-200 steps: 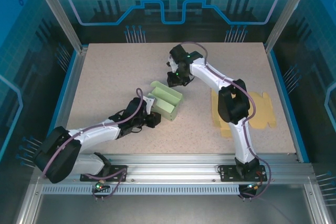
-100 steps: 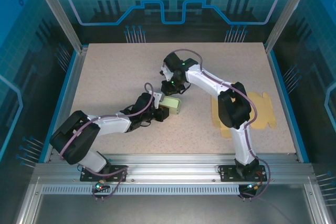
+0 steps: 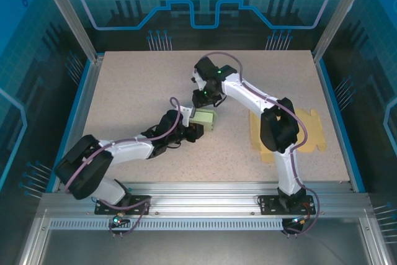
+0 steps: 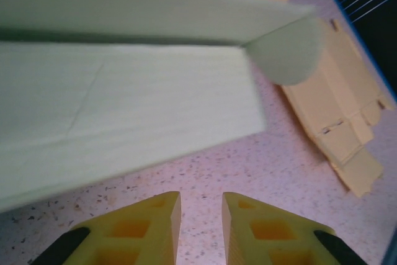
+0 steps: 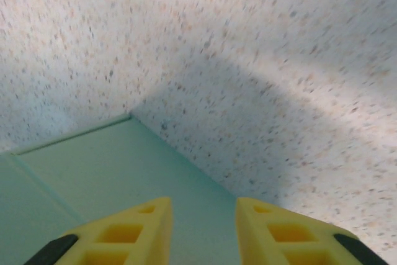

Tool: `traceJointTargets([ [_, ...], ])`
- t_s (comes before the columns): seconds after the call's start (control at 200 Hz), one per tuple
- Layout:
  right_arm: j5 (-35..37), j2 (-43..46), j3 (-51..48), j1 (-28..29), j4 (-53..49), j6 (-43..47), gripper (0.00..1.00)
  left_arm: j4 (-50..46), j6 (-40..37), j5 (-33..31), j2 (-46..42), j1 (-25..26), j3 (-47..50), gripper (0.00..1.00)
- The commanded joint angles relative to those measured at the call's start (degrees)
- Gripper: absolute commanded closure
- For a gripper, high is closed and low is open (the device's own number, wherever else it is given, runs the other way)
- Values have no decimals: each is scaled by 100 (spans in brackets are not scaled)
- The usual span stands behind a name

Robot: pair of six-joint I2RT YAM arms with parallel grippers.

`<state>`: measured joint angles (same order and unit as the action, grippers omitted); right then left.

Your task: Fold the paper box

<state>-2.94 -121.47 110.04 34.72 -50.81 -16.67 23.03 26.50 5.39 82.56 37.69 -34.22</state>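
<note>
In the last second the green paper box [image 3: 205, 119] went from a splayed-open trough to a much tighter little block. It also got nudged a bit to the right on the counter [image 3: 136, 85] as the left arm tucked in behind it. The right arm has come in closer over the far side too.

Right now the box sits mid-counter with an arm on either side. The left end effector [image 3: 193, 131] is at its near-left side, close to it but not touching. In the left wrist view the box lies dead ahead, with its long axis running straight across in front of the fingers [image 4: 152, 228] and a rounded tab [image 4: 286, 54] poking out at the right end. Those fingers are slightly parted, with only bare counter between them, so they're gripping nothing. The right end effector [image 3: 205, 96] hangs just past the box's far edge, also parted and empty, with a green panel [image 5: 93, 178] right under its fingertips.

My guess is the left one, being nearer and square to the long side, acts as the brace. The right one would then come from above to press the next flap. A flat yellow cardboard blank [image 3: 307, 134] lies well off to the right.
</note>
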Motion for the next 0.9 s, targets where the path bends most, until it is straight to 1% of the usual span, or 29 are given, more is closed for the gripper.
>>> traceJointTargets([
  [0.0,283,396,336,-158,-140,124,61,-417,-135,1,-525,50,188,73],
  [0.13,542,687,328,-160,-149,142,58,-797,-151,40,-1058,64,292,73],
  [0.21,757,1035,46,-159,-84,112,58,-1145,-257,65,-1442,68,215,72],
  [0.29,964,1550,-449,-159,86,13,58,-1930,-636,-147,-1854,63,-168,71],
  [0.355,1077,2083,-992,-154,279,-122,58,-2844,-1097,-407,-2007,6,-725,70],
  [0.445,1208,2870,-1803,-135,543,-369,58,-4097,-1639,-669,-1877,-303,-1585,69],
  [0.505,1324,3415,-2368,-103,710,-578,59,-4577,-1954,-707,-1722,-591,-1976,68],
  [0.55,1375,3791,-2784,-75,830,-734,59,-4865,-2157,-590,-1605,-843,-2201,66],
  [0.58,1387,4025,-3024,-72,896,-835,59,-4998,-2285,-511,-1508,-1029,-2308,64],
  [0.68,1457,4616,-3714,3,1016,-1168,58,-5188,-2606,-158,-1234,-1517,-2530,64],
  [0.78,1499,5021,-4346,174,1315,-1473,58,-5181,-2975,99,-1005,-1709,-2586,64],
  [0.89,1702,5092,-4646,366,1398,-1672,55,-5126,-3284,323,-752,-1920,-2618,61],
])
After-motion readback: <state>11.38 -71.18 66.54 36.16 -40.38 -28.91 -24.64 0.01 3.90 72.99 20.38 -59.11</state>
